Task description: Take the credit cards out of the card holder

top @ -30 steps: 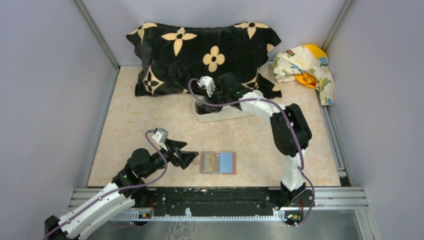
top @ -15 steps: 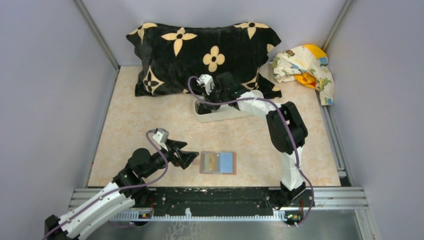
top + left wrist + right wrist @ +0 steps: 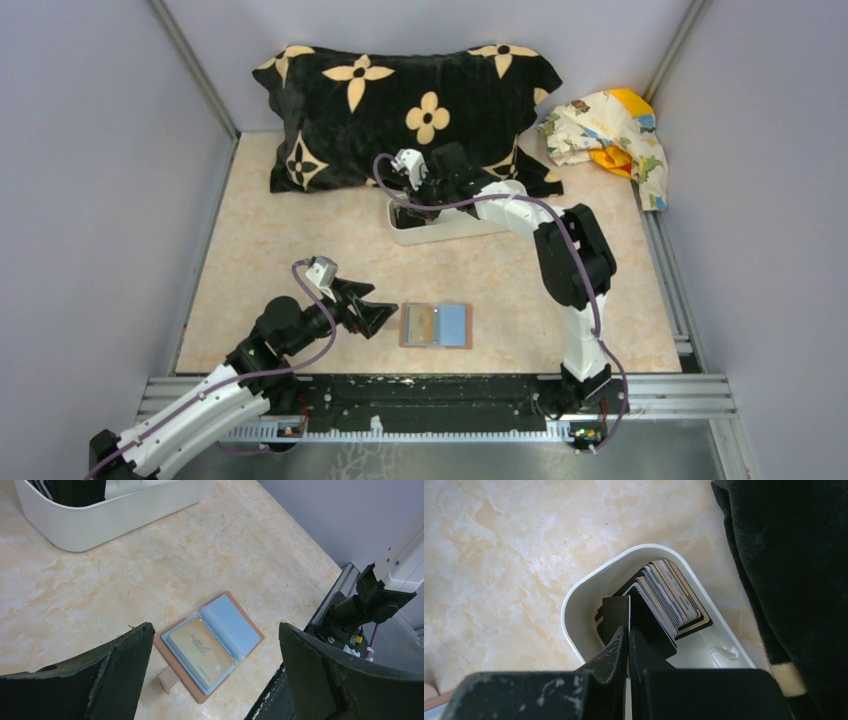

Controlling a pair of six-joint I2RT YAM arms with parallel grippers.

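Note:
The card holder (image 3: 452, 326) (image 3: 239, 628) lies open on the table, brown rim and light blue inside. A tan-yellow credit card (image 3: 422, 324) (image 3: 200, 650) sits in its left pocket. My left gripper (image 3: 386, 315) (image 3: 215, 626) hovers just left of the holder, open wide and holding nothing. My right gripper (image 3: 404, 213) (image 3: 629, 629) is shut, with its tips down in the white tray (image 3: 462, 229) (image 3: 572, 596). There a dark card (image 3: 615, 614) stands on edge by a stack of credit cards (image 3: 674, 600). Whether a card is pinched does not show.
A black pillow with tan flowers (image 3: 400, 100) lies right behind the tray. A patterned cloth bundle (image 3: 610, 130) sits at the back right corner. Grey walls close in both sides, and a metal rail (image 3: 430, 390) runs along the near edge.
The right wrist has shifted slightly left over the tray. The left arm and the card holder have not moved.

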